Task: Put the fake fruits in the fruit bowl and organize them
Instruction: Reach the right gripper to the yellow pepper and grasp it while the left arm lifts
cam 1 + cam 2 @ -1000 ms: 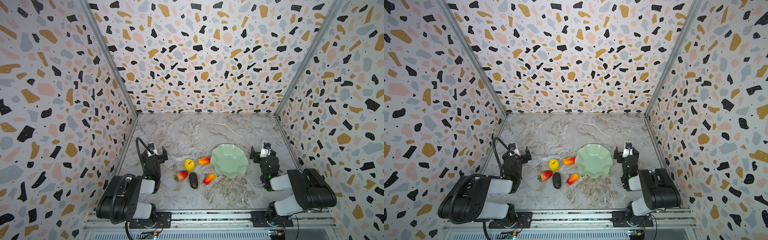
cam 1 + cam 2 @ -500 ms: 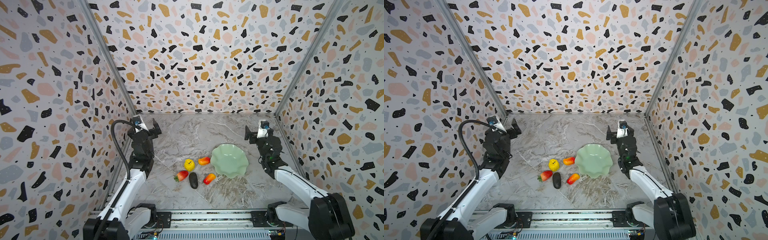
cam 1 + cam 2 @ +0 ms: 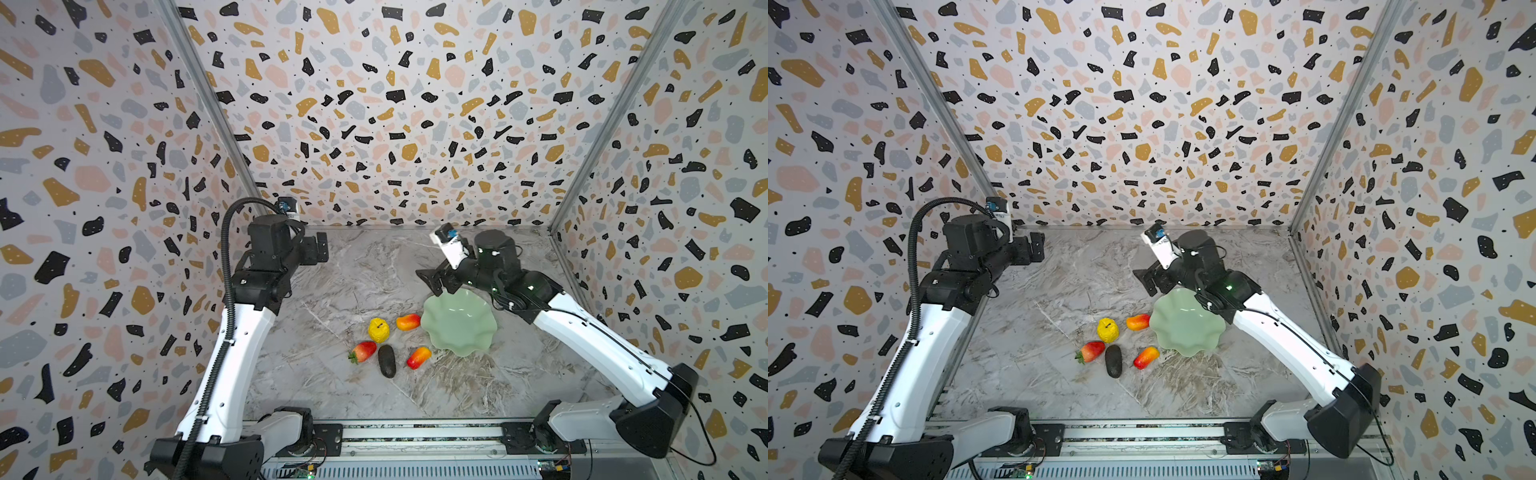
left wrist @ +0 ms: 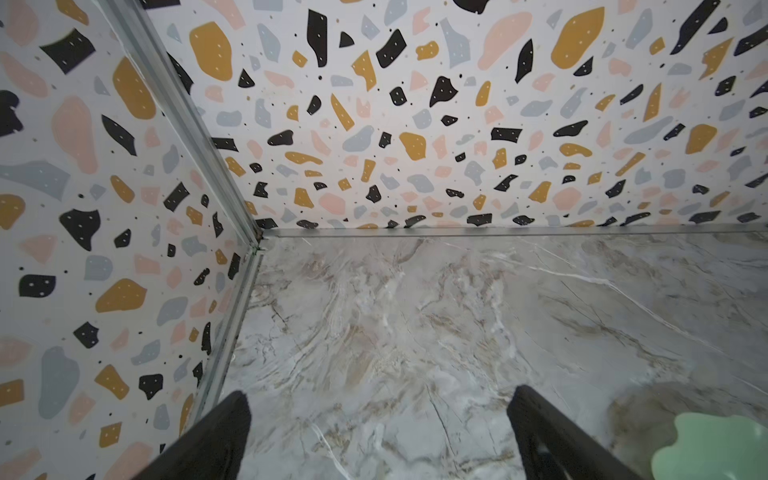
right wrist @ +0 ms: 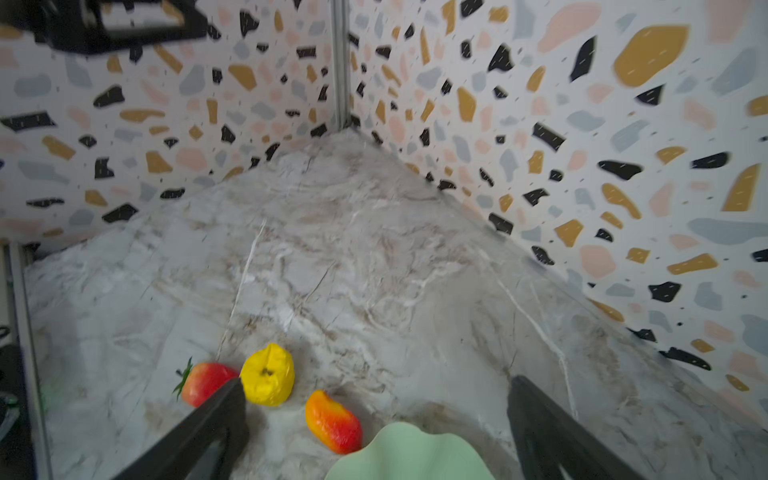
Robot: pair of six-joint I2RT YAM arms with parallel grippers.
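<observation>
The mint-green fruit bowl [image 3: 459, 328] [image 3: 1185, 328] sits empty right of centre. Left of it on the marble lie the fake fruits: a yellow round one [image 3: 379, 329] [image 5: 268, 374], a red-orange oval [image 3: 408, 321] [image 5: 332, 419] by the rim, a second oval [image 3: 418, 357], a strawberry [image 3: 363, 351] [image 5: 203, 382] and a dark oblong one [image 3: 386, 360]. My right gripper [image 3: 432, 280] [image 5: 376, 384] hangs open above the bowl's far edge, holding nothing. My left gripper [image 3: 320, 251] [image 4: 378, 395] is open and empty, high near the back left corner.
Terrazzo-patterned walls [image 3: 395, 124] close in the left, back and right sides. A metal rail [image 3: 415, 432] with both arm bases runs along the front edge. In the left wrist view a bit of the bowl [image 4: 715, 453] shows beside one finger.
Both arms have unfolded from the front rail and risen. Both grippers now hang above the far half of the table. Fruits and bowl have not moved.
</observation>
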